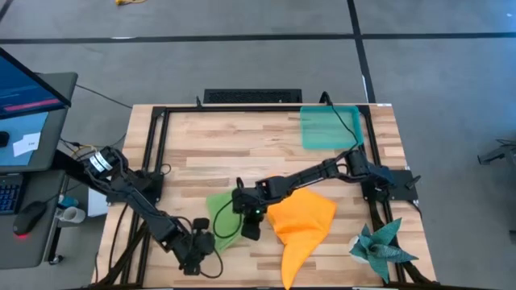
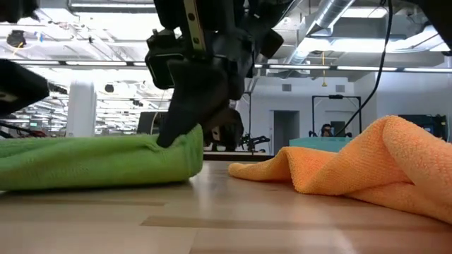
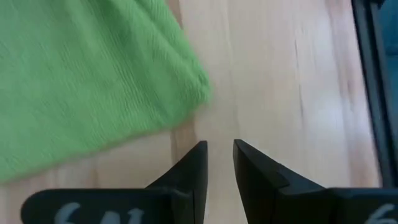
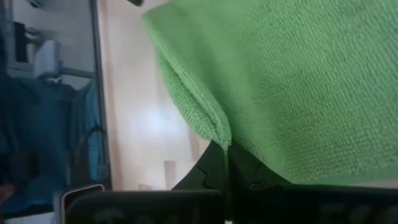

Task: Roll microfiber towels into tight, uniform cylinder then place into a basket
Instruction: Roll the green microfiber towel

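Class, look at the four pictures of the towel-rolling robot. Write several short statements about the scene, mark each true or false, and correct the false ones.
1. The right tool is shut on an edge of the green towel. True.
2. The orange towel is already rolled into a tight cylinder. False: it lies loose and crumpled on the table.
3. The basket sits near the far edge of the table with no towel in it. True.
4. The left tool is holding the green towel. False: nothing is between its fingers, and the towel's corner lies ahead of them.
5. The dark teal spiky cloth lies inside the basket. False: it lies at the table's near right corner, far from the basket.
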